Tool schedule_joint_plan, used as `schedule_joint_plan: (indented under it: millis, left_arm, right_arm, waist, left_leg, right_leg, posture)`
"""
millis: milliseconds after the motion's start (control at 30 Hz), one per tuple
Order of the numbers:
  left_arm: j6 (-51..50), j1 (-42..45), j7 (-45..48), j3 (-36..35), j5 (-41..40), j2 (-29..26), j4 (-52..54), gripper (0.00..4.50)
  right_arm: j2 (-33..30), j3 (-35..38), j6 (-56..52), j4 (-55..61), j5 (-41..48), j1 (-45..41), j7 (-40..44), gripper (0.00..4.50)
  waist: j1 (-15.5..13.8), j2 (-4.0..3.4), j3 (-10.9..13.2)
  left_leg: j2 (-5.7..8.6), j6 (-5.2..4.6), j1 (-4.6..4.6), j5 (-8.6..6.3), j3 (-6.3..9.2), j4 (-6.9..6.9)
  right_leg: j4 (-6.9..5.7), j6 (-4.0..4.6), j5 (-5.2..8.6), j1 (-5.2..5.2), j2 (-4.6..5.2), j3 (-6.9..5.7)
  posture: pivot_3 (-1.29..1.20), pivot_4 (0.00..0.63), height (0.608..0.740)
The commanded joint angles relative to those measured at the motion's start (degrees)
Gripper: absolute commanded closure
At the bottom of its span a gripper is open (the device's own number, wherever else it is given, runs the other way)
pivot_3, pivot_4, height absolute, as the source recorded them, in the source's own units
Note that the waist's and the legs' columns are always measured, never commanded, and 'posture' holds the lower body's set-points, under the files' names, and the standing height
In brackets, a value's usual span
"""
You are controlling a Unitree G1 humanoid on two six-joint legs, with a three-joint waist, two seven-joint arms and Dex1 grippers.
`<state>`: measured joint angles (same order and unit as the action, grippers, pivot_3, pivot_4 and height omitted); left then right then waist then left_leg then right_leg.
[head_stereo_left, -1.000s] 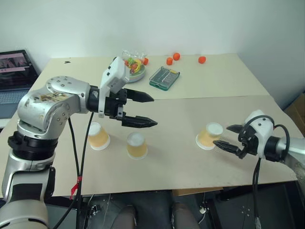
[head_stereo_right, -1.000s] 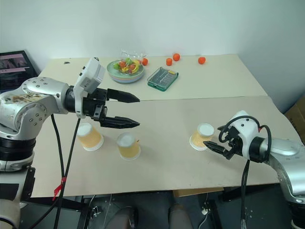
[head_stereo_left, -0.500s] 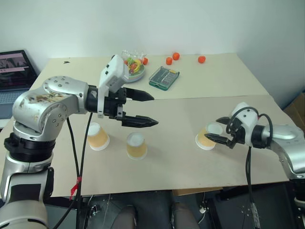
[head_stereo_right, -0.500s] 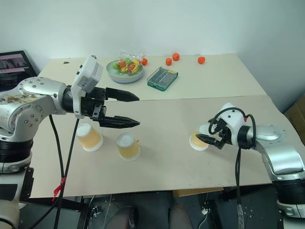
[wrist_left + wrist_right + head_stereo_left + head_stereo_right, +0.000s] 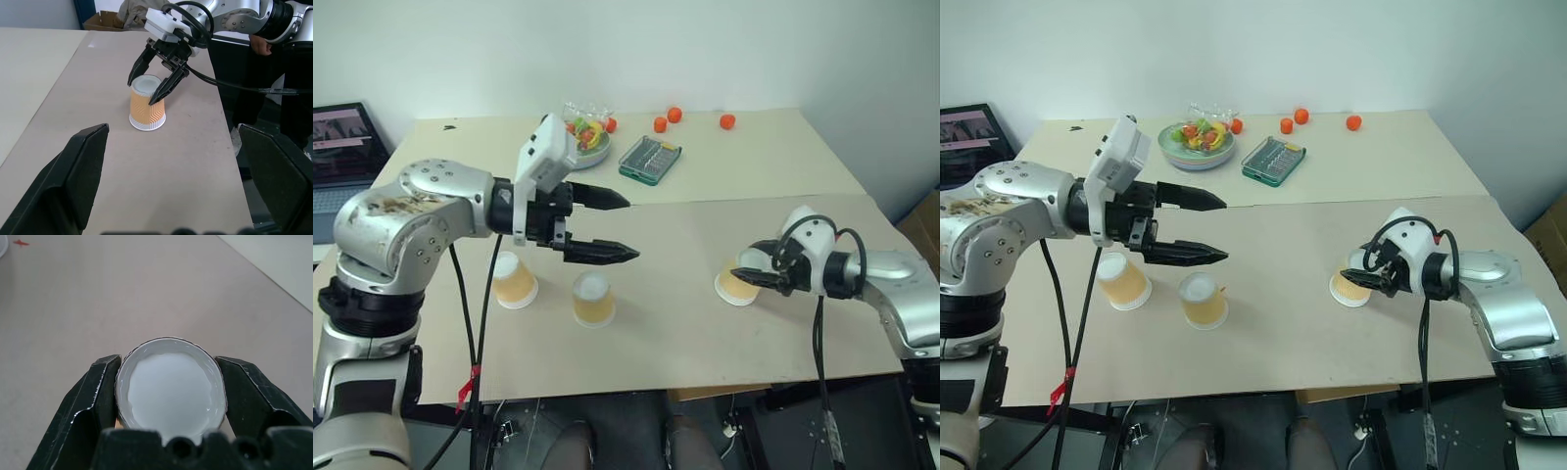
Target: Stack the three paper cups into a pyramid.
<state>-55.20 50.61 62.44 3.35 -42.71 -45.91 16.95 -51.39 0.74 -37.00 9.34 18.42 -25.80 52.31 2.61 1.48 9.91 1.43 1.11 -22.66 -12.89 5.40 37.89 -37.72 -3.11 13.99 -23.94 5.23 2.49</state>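
Right gripper (image 5: 1367,282) jaws are closing on the lone cup (image 5: 1349,287) near the worktop's (image 5: 685,343) right edge, fingers touching both sides of its upturned base; a second ago they were gaping beside it. Left gripper (image 5: 615,227) is hovering with jaws gaping wide, empty, unmoved, above the two cups (image 5: 516,281) (image 5: 593,299) sitting inverted near the front-left edge.

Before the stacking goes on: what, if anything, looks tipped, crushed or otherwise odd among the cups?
Nothing stands out. All three paper cups stand upside down, undented, on the table; the right claw grips the lone cup's top squarely.
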Motion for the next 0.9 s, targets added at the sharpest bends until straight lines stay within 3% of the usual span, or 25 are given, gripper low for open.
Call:
schedule_joint_plan:
  millis: [33,167,400,900]
  left_arm:
    - [0.33,0.07,-0.1,-1.81,-0.33,-1.14,1.12,0.0]
    - [0.36,-0.33,-0.99,-1.93,-0.51,-1.01,1.49,0.0]
    - [0.4,-1.12,-2.33,-2.46,-0.83,-1.09,2.41,0.0]
    - [1.57,-1.48,-2.82,-2.39,-0.18,-0.71,2.08,0.0]
  right_arm:
    - [0.5,-1.27,-5.51,7.36,2.54,-6.25,-0.16,1.7]
    - [4.12,-6.13,-10.77,11.61,3.56,-10.2,-1.04,1.7]
    - [9.12,-11.29,-14.33,14.97,3.44,-9.45,-4.2,1.7]
    - [16.08,-16.11,-19.38,16.71,3.18,-9.44,-10.34,1.7]
  waist:
    - [0.11,0.0,0.0]
    - [-0.02,0.0,0.0]
    - [-0.58,0.01,0.01]
    - [-0.02,0.01,0.0]
  left_leg:
    - [-0.01,0.0,-0.01,0.0,0.0,0.0]
    - [-0.05,0.0,-0.03,0.0,0.02,-0.01]
    - [0.05,0.01,-0.27,0.0,0.07,0.01]
    - [0.0,0.01,-0.18,0.0,0.07,0.01]
  right_leg:
    - [-0.02,0.0,0.0,-0.04,0.0,0.02]
    - [-0.03,0.01,0.0,-0.06,-0.05,-0.01]
    - [0.06,0.01,-0.01,-0.21,0.05,-0.06]
    - [-0.02,0.02,-0.01,-0.2,-0.01,-0.04]
  posture:
    - [0.0,0.15,0.74]
    - [0.0,0.15,0.74]
    - [0.0,0.15,0.74]
    - [0.0,0.15,0.74]
